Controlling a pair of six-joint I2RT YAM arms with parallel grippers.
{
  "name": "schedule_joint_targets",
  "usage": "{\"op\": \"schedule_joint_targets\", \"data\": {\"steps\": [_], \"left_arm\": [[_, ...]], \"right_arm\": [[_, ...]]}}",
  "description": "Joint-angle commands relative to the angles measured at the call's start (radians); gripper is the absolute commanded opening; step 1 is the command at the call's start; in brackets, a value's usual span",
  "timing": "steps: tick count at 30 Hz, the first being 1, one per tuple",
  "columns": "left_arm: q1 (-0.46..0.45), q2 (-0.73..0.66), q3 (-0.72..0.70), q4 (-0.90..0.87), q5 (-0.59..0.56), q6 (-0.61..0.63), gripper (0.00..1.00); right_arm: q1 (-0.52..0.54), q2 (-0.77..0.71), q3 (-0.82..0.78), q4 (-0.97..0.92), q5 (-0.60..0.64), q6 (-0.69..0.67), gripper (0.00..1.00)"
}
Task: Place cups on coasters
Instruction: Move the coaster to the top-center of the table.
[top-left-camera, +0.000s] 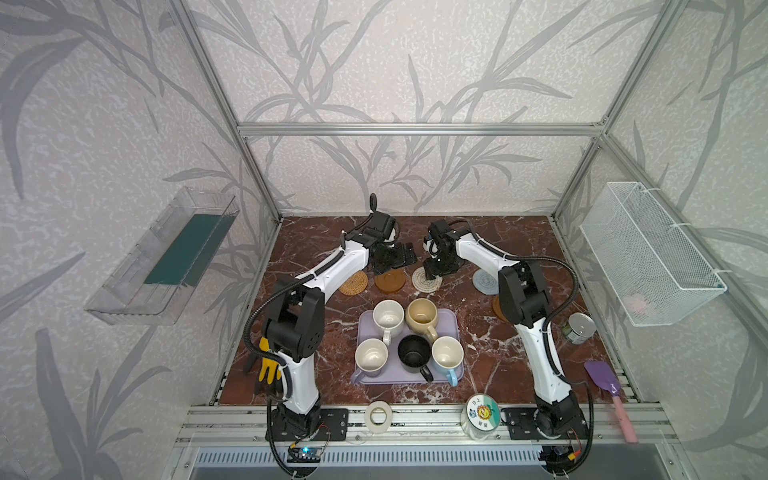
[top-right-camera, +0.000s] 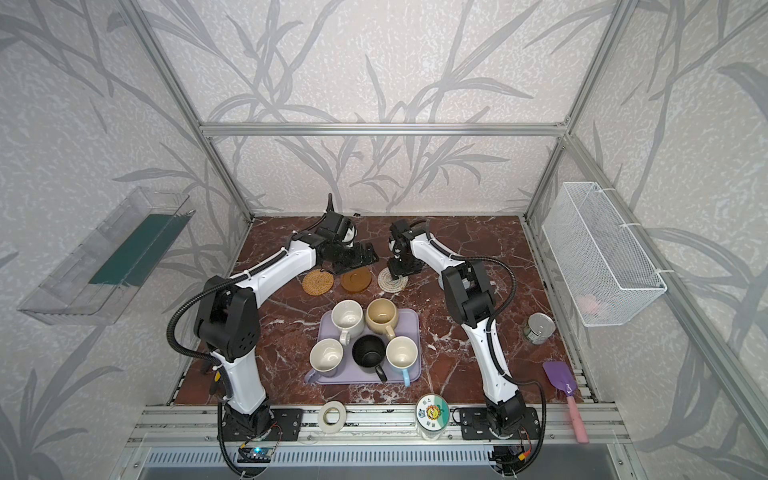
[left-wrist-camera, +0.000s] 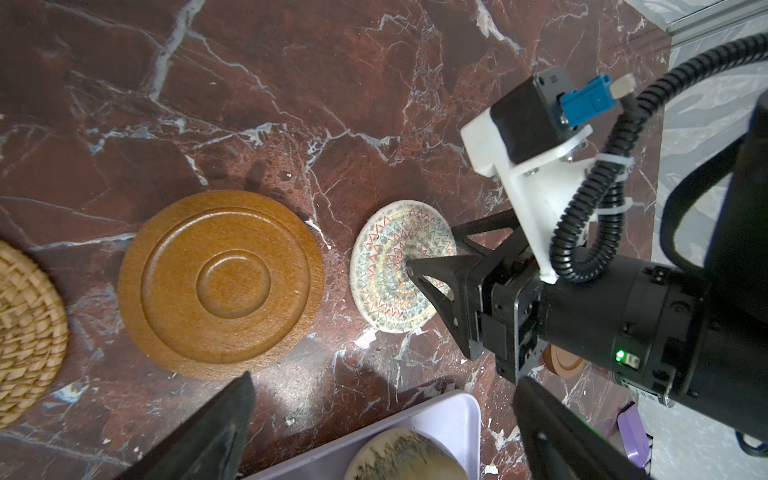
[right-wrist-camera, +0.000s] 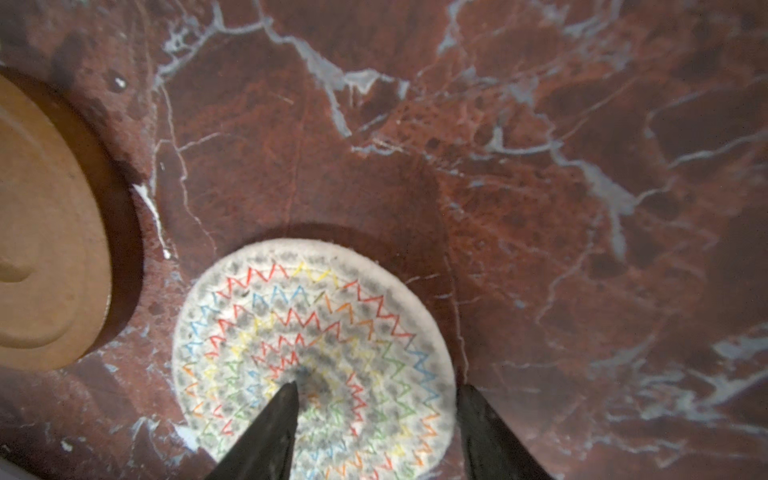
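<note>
Five cups stand on the lavender tray (top-left-camera: 453, 321): white (top-left-camera: 388, 318), beige (top-left-camera: 422, 316), lavender (top-left-camera: 371, 356), black (top-left-camera: 414, 353) and light blue (top-left-camera: 447, 354). Behind the tray lie the coasters: tan rattan (top-left-camera: 353, 283), brown wooden (top-left-camera: 390, 281), cream woven (top-left-camera: 424, 280), grey-blue (top-left-camera: 486, 281). A second wooden coaster (top-left-camera: 497, 309) is half hidden by my right arm. My right gripper (right-wrist-camera: 380, 386) is open low over the cream coaster (right-wrist-camera: 311, 332), one fingertip at its centre, one at its rim. My left gripper (left-wrist-camera: 384, 380) hangs wide open and empty above the wooden coaster (left-wrist-camera: 220, 282).
A tin can (top-left-camera: 579, 327) and a purple spatula (top-left-camera: 602, 374) lie at the right. A tape roll (top-left-camera: 378, 417) and a labelled jar (top-left-camera: 482, 413) sit on the front rail. A yellow glove (top-left-camera: 268, 365) lies by the left arm's base.
</note>
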Motion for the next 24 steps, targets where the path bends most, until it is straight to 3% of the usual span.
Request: {"op": "schedule_joint_targets", "data": {"steps": [1,10,14,19,24], "left_arm": [[0.005,-0.059,-0.009,0.003,-0.028,-0.012,0.99],[0.008,-0.081,-0.001,-0.014,-0.036,-0.004,0.99],[0.008,-0.096,0.010,-0.023,-0.044,0.011,0.99],[0.008,-0.129,0.022,-0.032,-0.053,0.058,0.99],[0.001,-0.160,-0.009,0.050,0.055,0.118,0.99]], "right_arm": [[0.004,-0.005,0.029,-0.038,0.027,0.005,0.66],[0.001,-0.127,-0.017,-0.006,0.026,0.008,0.73],[-0.001,-0.232,-0.087,0.028,0.048,0.016,0.85],[-0.008,-0.415,-0.256,0.128,0.103,0.024,0.99],[-0.069,-0.567,-0.446,0.214,0.153,0.047,0.99]]}}
